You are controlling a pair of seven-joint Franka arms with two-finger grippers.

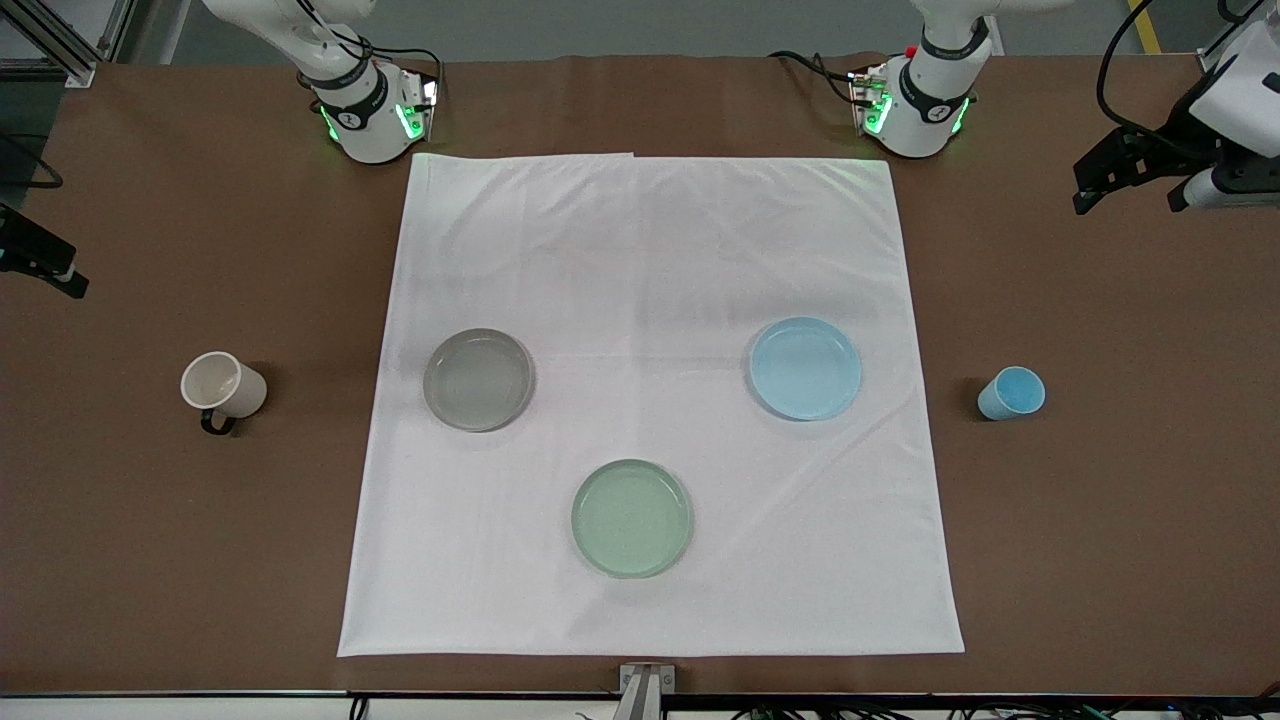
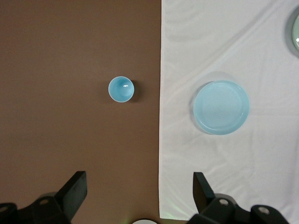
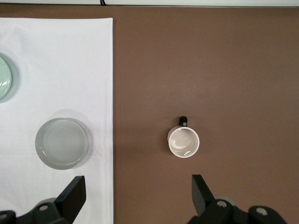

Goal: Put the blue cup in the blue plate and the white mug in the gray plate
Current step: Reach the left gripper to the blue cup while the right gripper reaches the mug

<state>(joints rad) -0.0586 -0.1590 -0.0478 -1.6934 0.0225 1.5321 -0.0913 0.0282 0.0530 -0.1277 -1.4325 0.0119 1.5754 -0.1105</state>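
Note:
The blue cup [image 1: 1012,393] stands upright on the bare brown table toward the left arm's end, beside the white cloth; it also shows in the left wrist view [image 2: 121,89]. The blue plate [image 1: 805,367] [image 2: 221,107] lies empty on the cloth. The white mug [image 1: 222,387] [image 3: 183,142] stands on the bare table toward the right arm's end, its black handle toward the front camera. The gray plate [image 1: 478,379] [image 3: 61,143] lies empty on the cloth. My left gripper [image 2: 140,179] [image 1: 1100,180] is open and empty, high over the table. My right gripper [image 3: 138,182] [image 1: 60,275] is likewise open, empty and high.
A pale green plate [image 1: 631,518] lies empty on the white cloth [image 1: 650,250], nearer to the front camera than the other two plates. The cloth covers the middle of the brown table [image 1: 1100,520]. The arm bases stand along the table's edge farthest from the front camera.

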